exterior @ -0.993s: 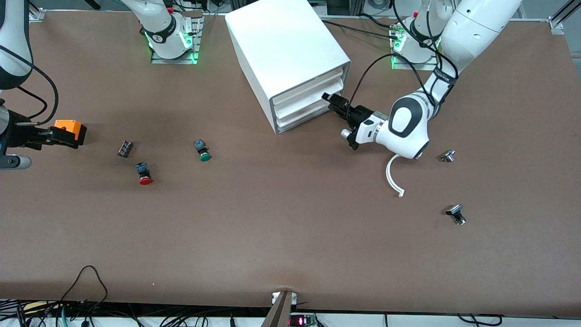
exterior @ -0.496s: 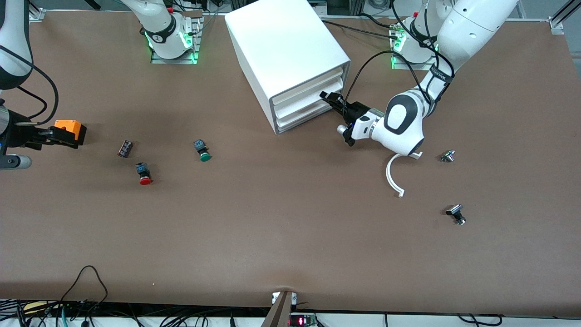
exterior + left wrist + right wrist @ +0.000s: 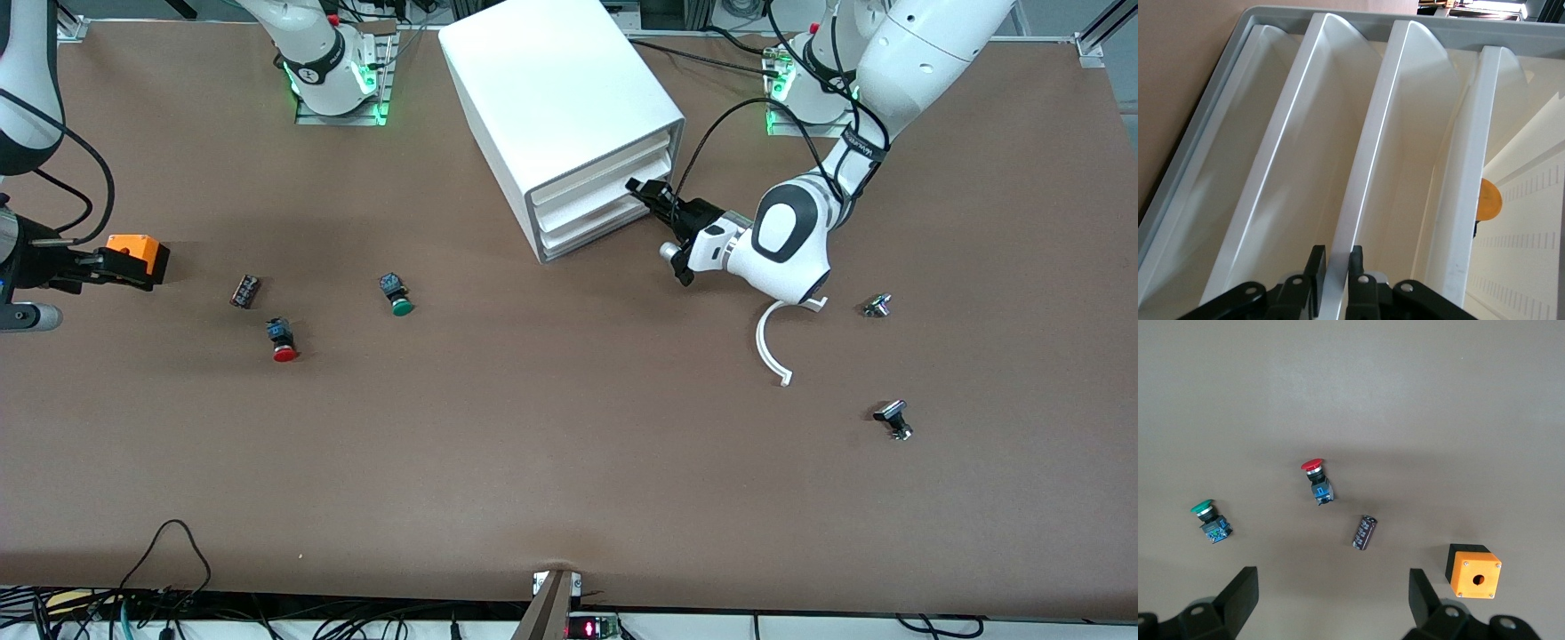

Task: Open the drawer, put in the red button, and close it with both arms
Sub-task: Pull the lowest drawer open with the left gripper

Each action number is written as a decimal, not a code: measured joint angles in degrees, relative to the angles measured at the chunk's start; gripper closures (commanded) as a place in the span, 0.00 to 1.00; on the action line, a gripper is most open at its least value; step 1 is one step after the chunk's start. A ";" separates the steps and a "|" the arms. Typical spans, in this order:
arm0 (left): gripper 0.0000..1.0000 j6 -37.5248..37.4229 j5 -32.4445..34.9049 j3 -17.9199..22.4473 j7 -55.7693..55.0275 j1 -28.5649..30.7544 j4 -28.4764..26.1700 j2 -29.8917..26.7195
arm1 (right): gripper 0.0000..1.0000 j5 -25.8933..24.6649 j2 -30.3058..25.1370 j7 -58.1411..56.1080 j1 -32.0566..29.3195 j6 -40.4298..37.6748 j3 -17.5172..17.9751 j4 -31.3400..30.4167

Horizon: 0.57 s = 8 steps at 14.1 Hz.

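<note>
At the front of the white cabinet [image 3: 560, 107], the left end effector [image 3: 642, 191] has its two fingers [image 3: 1315, 267] pinched tight on the thin front lip of the drawer [image 3: 591, 206], the second from the top of four. All four drawers look pushed in, so I judge that opening is only about to begin.

To do this step well, the arm should pull straight out along the direction of the drawer, which stands at an angle on the tabletop [image 3: 569, 462]. A sideways pull could turn the whole cabinet or let the lip slip from the fingers. A slow, level pull seems safest, far enough that a small part can drop inside.

Toward the right arm's end of the tabletop, the right end effector [image 3: 1331, 600] hangs with its fingers spread wide and holds nothing. It waits short of the red button [image 3: 283, 340], which lies on its side between a dark cylinder [image 3: 245, 291] and the green button [image 3: 396, 295]. An orange box [image 3: 138, 253] is near.
</note>
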 measured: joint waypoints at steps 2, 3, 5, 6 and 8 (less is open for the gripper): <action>1.00 0.10 0.00 0.13 0.54 0.45 0.00 0.00 | 0.00 0.00 0.02 0.00 0.00 0.00 0.00 0.00; 1.00 0.17 0.00 0.25 0.78 0.87 0.04 0.00 | 0.00 0.00 0.02 0.00 0.00 0.00 0.00 0.00; 1.00 0.37 0.00 0.96 1.02 1.65 0.67 0.00 | 0.00 0.00 0.03 0.00 0.00 0.00 0.00 0.00; 1.00 0.37 0.00 1.63 1.10 1.90 1.08 0.00 | 0.00 0.00 0.04 0.00 0.00 0.00 0.00 0.00; 1.00 0.37 0.00 3.32 1.19 2.12 2.13 0.01 | 0.00 0.00 0.05 0.00 0.00 -0.03 0.00 0.00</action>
